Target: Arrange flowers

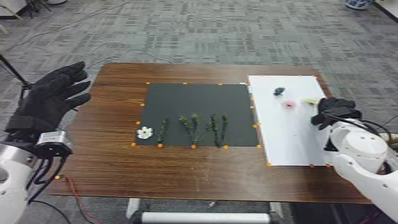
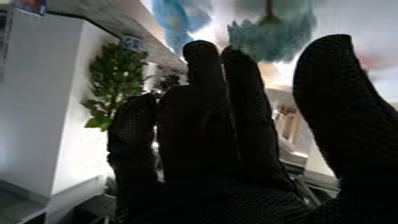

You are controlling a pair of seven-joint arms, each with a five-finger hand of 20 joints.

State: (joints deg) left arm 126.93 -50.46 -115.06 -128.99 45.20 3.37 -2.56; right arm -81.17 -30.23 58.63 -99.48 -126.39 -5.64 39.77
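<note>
blk mat [image 1: 197,100] w/ stems [image 1: 194,128], wht flwr [image 1: 145,132]

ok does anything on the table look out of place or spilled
Nothing looks spilled. The one odd bit is the white flower, lying by the green stems on the dark mat, while the pink flower and blue flower lie on the white sheet.
</note>
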